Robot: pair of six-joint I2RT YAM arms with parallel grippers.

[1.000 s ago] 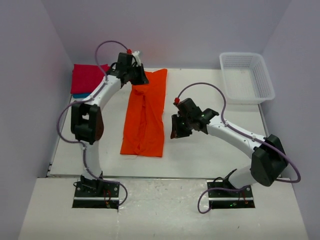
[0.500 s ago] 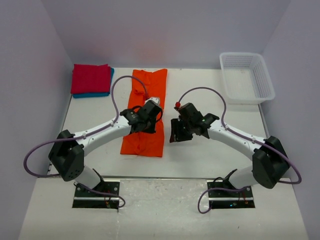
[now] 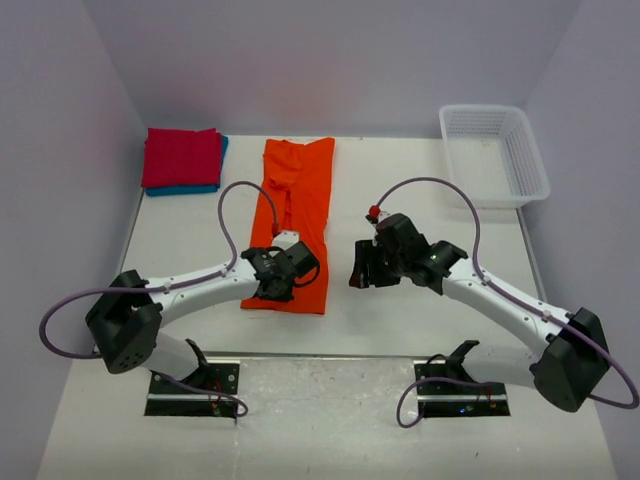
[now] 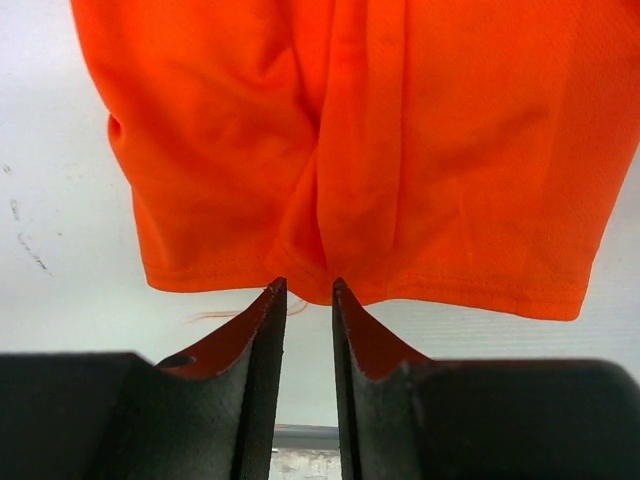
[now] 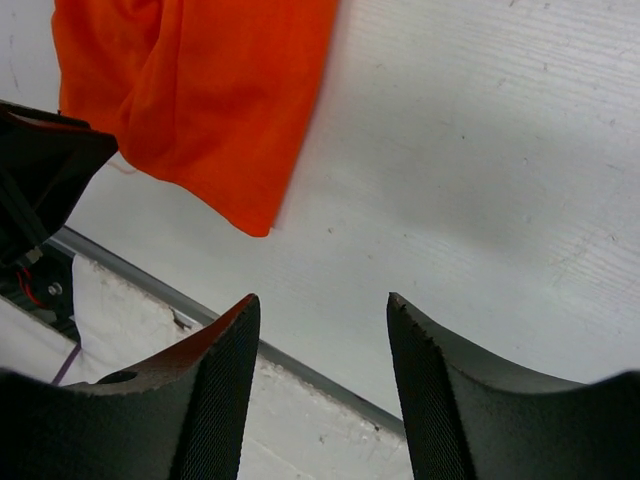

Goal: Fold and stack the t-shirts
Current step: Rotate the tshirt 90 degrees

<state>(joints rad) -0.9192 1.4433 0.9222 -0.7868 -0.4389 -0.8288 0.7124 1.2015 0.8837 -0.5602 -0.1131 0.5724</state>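
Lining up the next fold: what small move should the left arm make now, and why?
Probably ease the left gripper forward and down onto the near hem of the orange shirt, then pinch it. Its fingertips sit just short of that hem, with a narrow gap and nothing between them. The right gripper is open over the table beside the shirt's near corner.

White plastic mesh basket (image 3: 530,165) (upright, open side up) at the pale table's (image 3: 400,190) far right corner
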